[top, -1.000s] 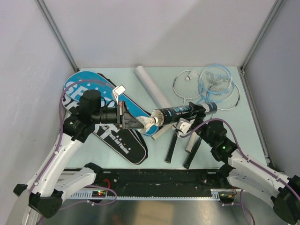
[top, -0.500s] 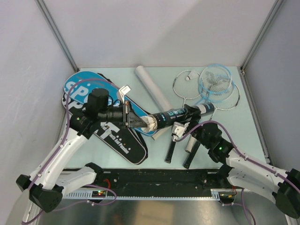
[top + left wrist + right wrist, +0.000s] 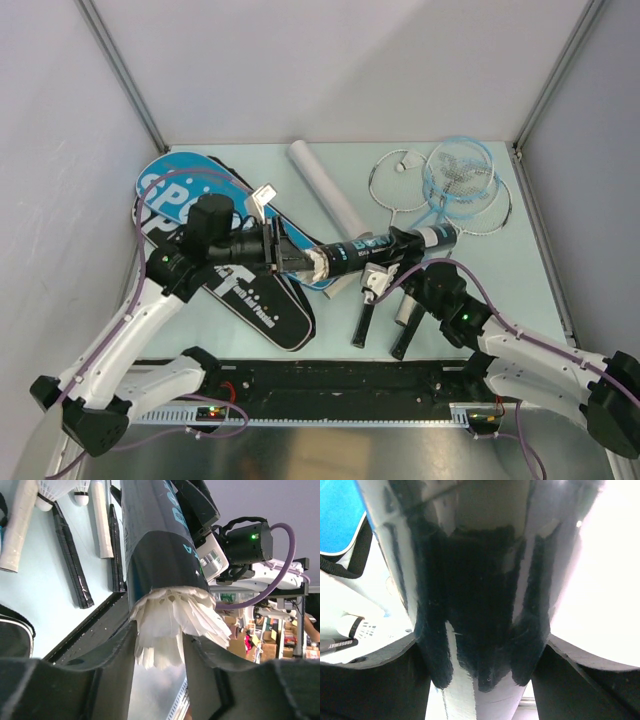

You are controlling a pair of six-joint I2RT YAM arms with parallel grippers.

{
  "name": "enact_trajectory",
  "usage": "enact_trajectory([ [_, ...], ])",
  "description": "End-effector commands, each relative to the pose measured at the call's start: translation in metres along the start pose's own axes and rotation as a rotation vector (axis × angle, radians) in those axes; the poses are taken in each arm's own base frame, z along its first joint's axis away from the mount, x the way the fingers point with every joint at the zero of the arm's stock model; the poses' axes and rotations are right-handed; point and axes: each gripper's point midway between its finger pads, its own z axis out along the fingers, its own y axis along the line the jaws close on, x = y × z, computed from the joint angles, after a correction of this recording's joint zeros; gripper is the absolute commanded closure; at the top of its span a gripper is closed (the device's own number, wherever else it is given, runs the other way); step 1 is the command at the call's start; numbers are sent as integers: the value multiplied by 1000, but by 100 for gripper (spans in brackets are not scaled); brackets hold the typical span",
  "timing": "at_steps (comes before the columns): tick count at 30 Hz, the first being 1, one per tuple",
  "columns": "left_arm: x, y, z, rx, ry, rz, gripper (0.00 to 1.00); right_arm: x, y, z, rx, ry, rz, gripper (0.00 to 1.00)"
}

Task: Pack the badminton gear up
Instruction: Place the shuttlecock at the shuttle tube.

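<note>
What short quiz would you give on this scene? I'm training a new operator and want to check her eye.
1. True or false: the white tube is held up off the table.
2. Which claw grips the black tube? A: the left one. B: the right one.
3. What sticks out of the black tube's open end?

Key
1. False. It lies on the table, untouched.
2. B, the right claw.
3. The feathers of a shuttlecock.

left arm (image 3: 135,320) reaching rightward, left fingers (image 3: 107,672) slightly parted, right fingers (image 3: 375,680) clamping black tube (image 3: 350,251)
</note>
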Motion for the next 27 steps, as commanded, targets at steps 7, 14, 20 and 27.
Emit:
enact_trajectory([
  [7, -3, 0, -30, -85, -118, 136, 44, -17, -41, -6, 151, -87, 100, 74],
  [14, -22, -16, -57, -119, -224, 346, 40, -12, -36, -3, 138, -71, 130, 74],
  [20, -41, -31, -79, -152, -320, 539, 44, -7, -36, -1, 141, -48, 156, 74],
  [27, -35, -51, -63, -87, -241, 636, 50, -4, -36, 1, 146, -25, 191, 74],
])
